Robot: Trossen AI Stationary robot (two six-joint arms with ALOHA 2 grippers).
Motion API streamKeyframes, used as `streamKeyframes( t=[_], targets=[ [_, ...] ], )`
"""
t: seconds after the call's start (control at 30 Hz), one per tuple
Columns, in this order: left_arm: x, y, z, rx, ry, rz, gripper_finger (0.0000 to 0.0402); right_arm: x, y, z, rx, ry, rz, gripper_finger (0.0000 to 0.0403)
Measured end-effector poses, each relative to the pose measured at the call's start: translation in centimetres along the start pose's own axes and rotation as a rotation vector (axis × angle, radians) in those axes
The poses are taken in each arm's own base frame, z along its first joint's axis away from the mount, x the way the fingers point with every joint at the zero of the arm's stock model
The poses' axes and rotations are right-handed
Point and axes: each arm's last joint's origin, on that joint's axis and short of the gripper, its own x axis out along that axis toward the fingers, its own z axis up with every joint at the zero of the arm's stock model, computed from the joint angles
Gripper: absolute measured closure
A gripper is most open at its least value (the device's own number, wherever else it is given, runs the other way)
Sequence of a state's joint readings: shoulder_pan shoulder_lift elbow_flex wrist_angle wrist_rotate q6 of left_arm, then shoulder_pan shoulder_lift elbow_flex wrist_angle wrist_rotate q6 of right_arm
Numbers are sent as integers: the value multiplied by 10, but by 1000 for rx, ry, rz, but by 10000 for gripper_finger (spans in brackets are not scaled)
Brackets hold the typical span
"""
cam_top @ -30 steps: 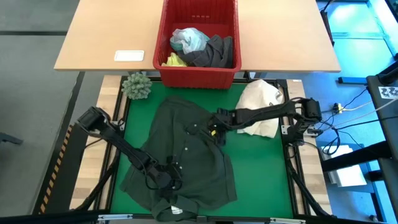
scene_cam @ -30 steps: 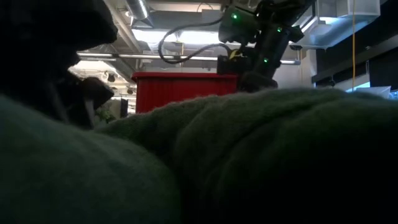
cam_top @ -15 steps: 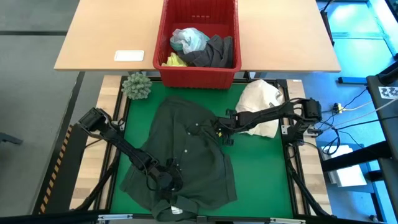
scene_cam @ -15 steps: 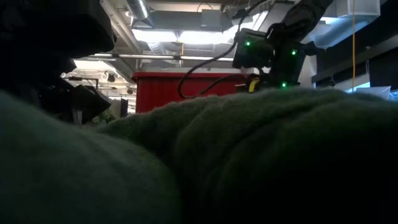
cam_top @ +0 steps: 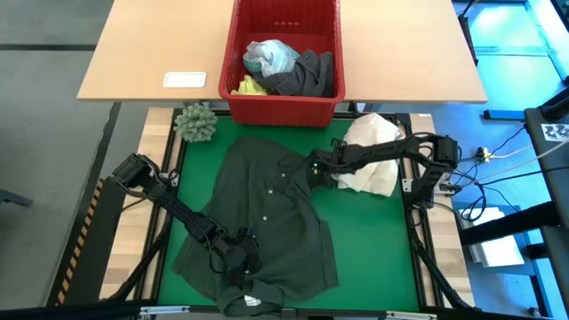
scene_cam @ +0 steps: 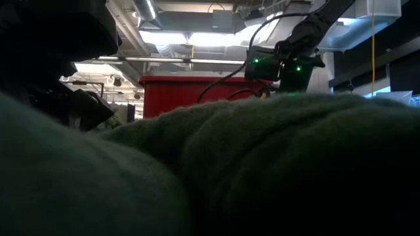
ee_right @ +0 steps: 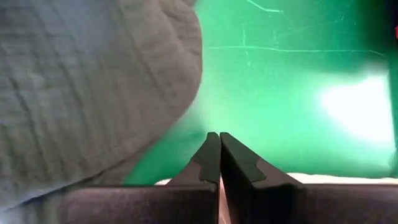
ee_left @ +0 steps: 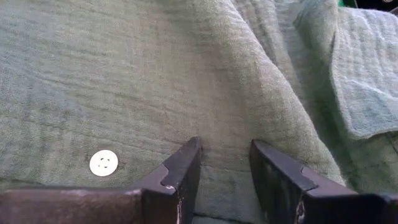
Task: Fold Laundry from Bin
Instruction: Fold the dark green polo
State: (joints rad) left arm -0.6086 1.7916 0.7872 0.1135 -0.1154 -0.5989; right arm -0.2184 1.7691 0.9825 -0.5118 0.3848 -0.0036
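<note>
Left jaws [ee_left: 225, 163] parted on shirt [ee_left: 155, 74].

dark green shirt [cam_top: 267, 222]: spread flat, rumpled, on green surface | red bin [cam_top: 284, 100]: beyond it, holding turquoise, yellow, grey garments [cam_top: 284, 67]

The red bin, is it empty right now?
No, the red bin holds several garments in the high view: a light turquoise-blue one, a grey one and a bit of yellow.
</note>
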Motion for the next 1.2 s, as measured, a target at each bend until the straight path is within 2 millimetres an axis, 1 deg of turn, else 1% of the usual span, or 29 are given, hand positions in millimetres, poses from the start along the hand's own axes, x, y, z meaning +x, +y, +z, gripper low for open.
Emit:
streamKeyframes(
  t=[0.2,0.33,0.43,0.57,0.7,0.83,0.97,1.1,1.2],
  targets=[
    [0,0,0,3,-1,2,266,-12,-2,4,24,-62,63,395],
    [0,0,0,3,-3,6,266,-30,-6,9,74,-154,132,395],
    [0,0,0,4,-9,14,266,-46,-5,13,92,-242,164,395],
    [0,1,0,7,-14,24,266,-67,6,20,89,-378,239,395],
    [0,1,0,7,-24,36,266,-78,22,26,60,-475,294,395],
    [0,1,0,7,-28,42,266,-86,40,28,25,-533,326,395],
    [0,2,0,7,-46,67,266,-94,52,30,9,-591,344,395],
    [1,2,1,7,-56,81,266,-100,59,31,2,-635,359,395],
    [1,2,1,6,-57,82,266,-100,59,32,2,-636,359,395]
  ],
)
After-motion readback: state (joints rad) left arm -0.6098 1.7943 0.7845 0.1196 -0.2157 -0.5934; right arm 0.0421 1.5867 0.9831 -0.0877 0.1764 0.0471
